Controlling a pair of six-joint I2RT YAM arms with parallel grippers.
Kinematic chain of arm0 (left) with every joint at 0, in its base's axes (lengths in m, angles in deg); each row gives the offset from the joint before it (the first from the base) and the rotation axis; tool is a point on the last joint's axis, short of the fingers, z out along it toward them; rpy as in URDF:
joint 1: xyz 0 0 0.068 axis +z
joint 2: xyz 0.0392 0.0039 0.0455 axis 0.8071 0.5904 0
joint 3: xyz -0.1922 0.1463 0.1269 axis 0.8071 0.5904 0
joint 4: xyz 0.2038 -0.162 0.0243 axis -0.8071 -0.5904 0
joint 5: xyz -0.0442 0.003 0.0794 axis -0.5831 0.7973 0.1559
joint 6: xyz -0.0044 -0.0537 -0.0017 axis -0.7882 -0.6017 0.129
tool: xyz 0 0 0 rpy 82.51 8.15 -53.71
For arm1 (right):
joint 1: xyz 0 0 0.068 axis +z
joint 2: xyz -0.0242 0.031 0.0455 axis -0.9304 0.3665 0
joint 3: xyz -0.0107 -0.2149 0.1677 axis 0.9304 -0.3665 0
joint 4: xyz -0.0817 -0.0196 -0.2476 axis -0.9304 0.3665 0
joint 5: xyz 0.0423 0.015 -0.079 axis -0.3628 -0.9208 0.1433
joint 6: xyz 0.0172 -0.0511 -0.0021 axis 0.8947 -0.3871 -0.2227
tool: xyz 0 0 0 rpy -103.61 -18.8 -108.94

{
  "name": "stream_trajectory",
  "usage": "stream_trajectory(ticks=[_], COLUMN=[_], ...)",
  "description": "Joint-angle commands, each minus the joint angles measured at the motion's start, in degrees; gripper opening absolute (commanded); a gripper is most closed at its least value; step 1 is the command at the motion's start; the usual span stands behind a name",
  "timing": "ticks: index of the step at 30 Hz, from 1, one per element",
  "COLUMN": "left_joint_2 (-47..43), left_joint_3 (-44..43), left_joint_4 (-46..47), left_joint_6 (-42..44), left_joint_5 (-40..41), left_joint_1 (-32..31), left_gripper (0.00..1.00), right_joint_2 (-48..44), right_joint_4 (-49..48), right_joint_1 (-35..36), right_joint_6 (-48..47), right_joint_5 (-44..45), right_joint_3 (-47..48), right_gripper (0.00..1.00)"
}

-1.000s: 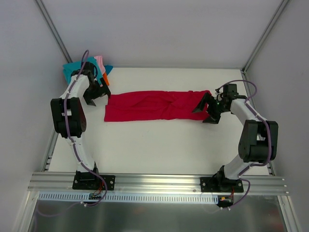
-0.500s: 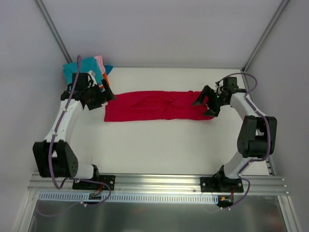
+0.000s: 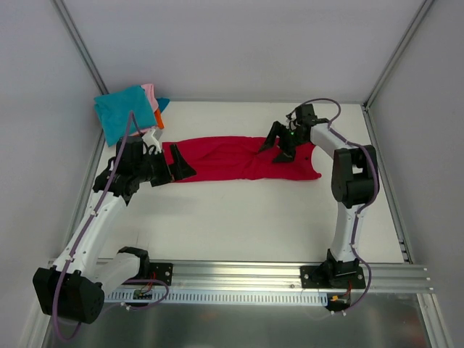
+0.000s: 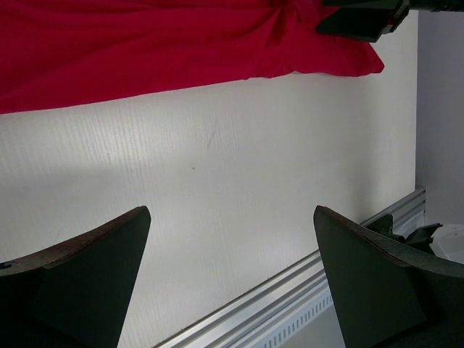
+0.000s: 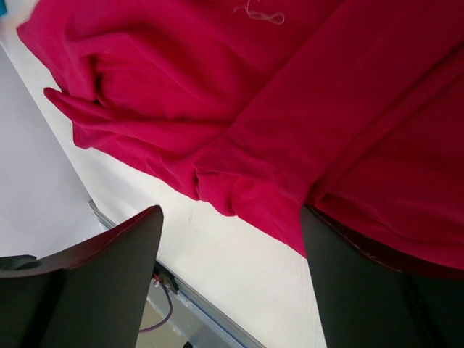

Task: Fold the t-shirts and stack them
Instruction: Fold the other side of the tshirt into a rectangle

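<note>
The large red t-shirt (image 3: 232, 158) lies across the table as a long folded strip. My left gripper (image 3: 180, 168) hovers open over its left end; in the left wrist view the gripper (image 4: 232, 279) has only bare table between its fingers (image 4: 80, 279), and the red t-shirt (image 4: 145, 51) lies beyond. My right gripper (image 3: 276, 148) is open above the strip's right half. In the right wrist view that gripper (image 5: 232, 283) spans the shirt's rumpled near edge (image 5: 239, 181). The teal t-shirt (image 3: 123, 110) tops a pile with pink (image 3: 149, 93), orange and blue edges at the back left.
The white table (image 3: 239, 217) ends at an aluminium rail (image 3: 239, 272) on the near side, where both arm bases are bolted. Grey walls and frame posts (image 3: 80, 51) close in the back and sides. The right gripper's black body (image 4: 362, 16) shows at the top of the left wrist view.
My left arm swung from beside the back-left pile down to the red shirt's left end and its jaws stayed open. My right gripper moved left from the shirt's right end.
</note>
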Motion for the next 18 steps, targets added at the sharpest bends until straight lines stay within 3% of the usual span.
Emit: stream_trajectory(ticks=[1,8,12,16,18], left_joint_2=[-2.1,-2.3,-2.3,-2.3,-2.1], left_joint_3=[0.5,1.3,1.5,1.9,1.9], left_joint_4=[-0.1,-0.6,-0.7,-1.2,-1.4], left_joint_6=[-0.8,-0.4,-0.2,0.4,0.6], left_joint_5=[-1.4,-0.7,-0.4,0.3,0.4], left_joint_1=[-0.4,-0.4,-0.4,-0.4,-0.4], left_gripper=[0.99,0.99,0.99,0.99,0.99], right_joint_2=[0.7,1.9,2.1,1.8,1.7], right_joint_4=[-2.6,-3.3,-2.9,-2.7,-2.0], right_joint_1=[1.1,1.5,1.5,1.5,1.4], right_joint_6=[3.0,3.1,2.8,2.5,2.3], right_joint_5=[-1.6,-1.3,-1.2,-0.2,-0.1], right_joint_3=[-0.9,-1.6,-1.2,-1.4,-1.4], right_gripper=[0.79,0.51,0.28,0.15,0.17])
